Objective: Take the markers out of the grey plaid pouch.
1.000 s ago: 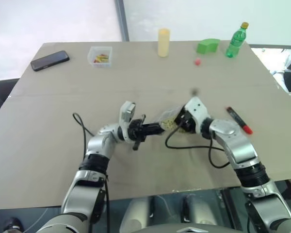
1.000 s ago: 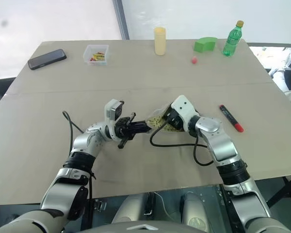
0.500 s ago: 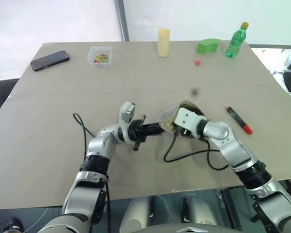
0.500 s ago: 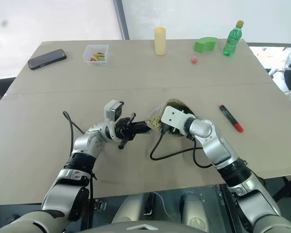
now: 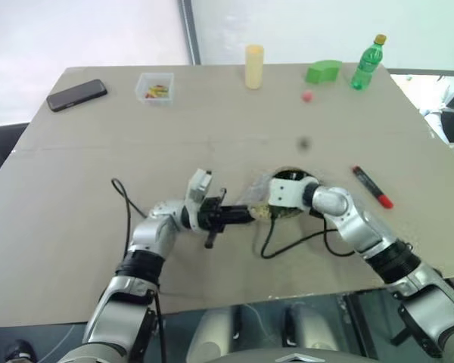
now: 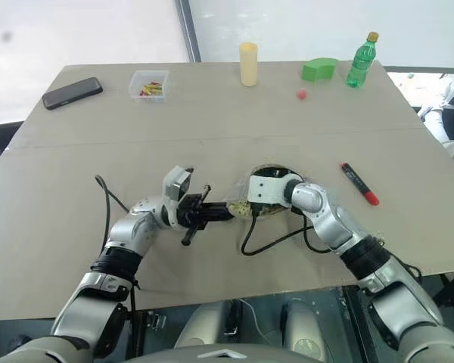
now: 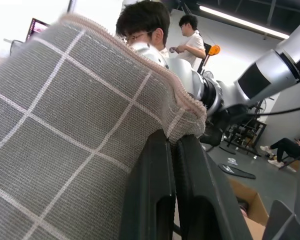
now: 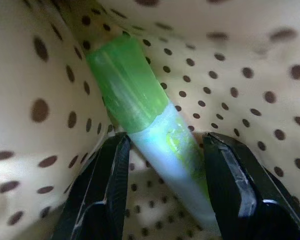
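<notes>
My left pincer, two black fingers pressed together, pinches the hemmed edge of the grey plaid fabric pouch with pale grid lines. Behind it, my other silver arm and two people standing, a third seated.

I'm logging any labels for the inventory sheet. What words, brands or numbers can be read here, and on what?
None can be read.
Green bottle: its label is too small to make out.
Green marker inside the grey plaid pouch: no print shows.
Red marker: any lettering is too small to tell.
Black phone: screen dark.
</notes>
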Robot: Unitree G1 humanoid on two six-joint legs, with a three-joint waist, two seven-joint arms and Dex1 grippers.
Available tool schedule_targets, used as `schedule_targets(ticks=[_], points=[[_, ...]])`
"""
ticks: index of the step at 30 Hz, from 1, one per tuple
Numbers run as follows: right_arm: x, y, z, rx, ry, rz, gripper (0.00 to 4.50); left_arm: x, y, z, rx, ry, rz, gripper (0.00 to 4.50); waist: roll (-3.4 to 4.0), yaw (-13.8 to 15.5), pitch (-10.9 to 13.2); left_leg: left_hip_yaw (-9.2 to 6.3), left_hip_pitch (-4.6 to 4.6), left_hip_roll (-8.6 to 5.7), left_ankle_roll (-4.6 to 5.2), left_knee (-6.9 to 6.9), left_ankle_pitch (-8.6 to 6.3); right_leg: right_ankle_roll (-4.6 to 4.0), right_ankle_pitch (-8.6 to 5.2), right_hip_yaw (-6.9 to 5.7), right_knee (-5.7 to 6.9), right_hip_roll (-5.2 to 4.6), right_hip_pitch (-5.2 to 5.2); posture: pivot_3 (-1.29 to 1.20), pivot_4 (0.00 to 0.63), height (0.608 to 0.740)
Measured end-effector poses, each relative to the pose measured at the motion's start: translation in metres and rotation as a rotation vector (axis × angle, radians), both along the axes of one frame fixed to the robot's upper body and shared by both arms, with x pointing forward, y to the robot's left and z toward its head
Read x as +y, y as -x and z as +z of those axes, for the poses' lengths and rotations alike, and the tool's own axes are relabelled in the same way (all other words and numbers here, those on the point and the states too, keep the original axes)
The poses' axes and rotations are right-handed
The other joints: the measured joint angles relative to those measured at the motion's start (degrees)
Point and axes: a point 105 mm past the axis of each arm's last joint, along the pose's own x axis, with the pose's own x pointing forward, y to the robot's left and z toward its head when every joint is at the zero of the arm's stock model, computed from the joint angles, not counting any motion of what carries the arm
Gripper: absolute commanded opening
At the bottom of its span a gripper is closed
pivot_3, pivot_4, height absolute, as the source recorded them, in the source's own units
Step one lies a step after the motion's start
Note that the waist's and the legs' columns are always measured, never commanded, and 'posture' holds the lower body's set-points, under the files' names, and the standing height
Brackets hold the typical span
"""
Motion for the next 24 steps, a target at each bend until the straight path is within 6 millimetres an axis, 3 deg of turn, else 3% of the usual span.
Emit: schedule_targets(ticks=[2,5,8,9,24], points=[[0.0013,-0.0011,0.0003,-0.017,0.011,0.012,2.33,0.0011,-0.0002,-0.0001,0.000,-0.004,0.002,0.00,0.00,-0.03,0.00,0.00,0.00,0.01,-0.01,0.00,0.01,0.00,0.00,0.00,0.00,0.01,0.00,0.00,0.150,0.736],[0.0026,-0.0022,0.0020,-0.021,-0.005,0.008,3.13,0.0038,-0.0007,0.0010,-0.002,-0.003,0.008,0.00,-0.01,-0.25,0.00,0.00,0.00,0.02,-0.01,0.00,0.01,0.01,0.00,0.00,0.00,0.02,0.01,0.00,0.150,0.736],[0.0027,-0.0028,0.0056,-0.034,-0.015,0.006,4.36,0.0051,-0.0014,0.0022,-0.004,0.002,0.015,0.00,-0.04,-0.78,-0.04,0.00,0.02,0.02,-0.01,-0.01,0.00,0.01,0.01,0.00,0.00,0.01,0.04,0.00,0.150,0.736],[0.0038,-0.0029,0.0069,-0.042,-0.020,0.006,4.47,0.0051,-0.0018,0.0024,-0.003,0.004,0.019,0.00,-0.06,-0.95,-0.05,0.00,0.05,0.02,-0.01,-0.01,0.01,0.01,0.01,0.00,0.01,0.01,0.06,0.00,0.150,0.736],[0.0072,0.0035,0.0047,-0.052,-0.014,0.057,4.47,-0.0021,0.0007,0.0038,-0.087,0.018,0.007,0.00,-0.06,-1.08,-0.06,0.02,0.08,0.04,-0.01,-0.01,0.00,0.01,0.00,0.03,0.06,0.01,0.06,0.00,0.150,0.736]])
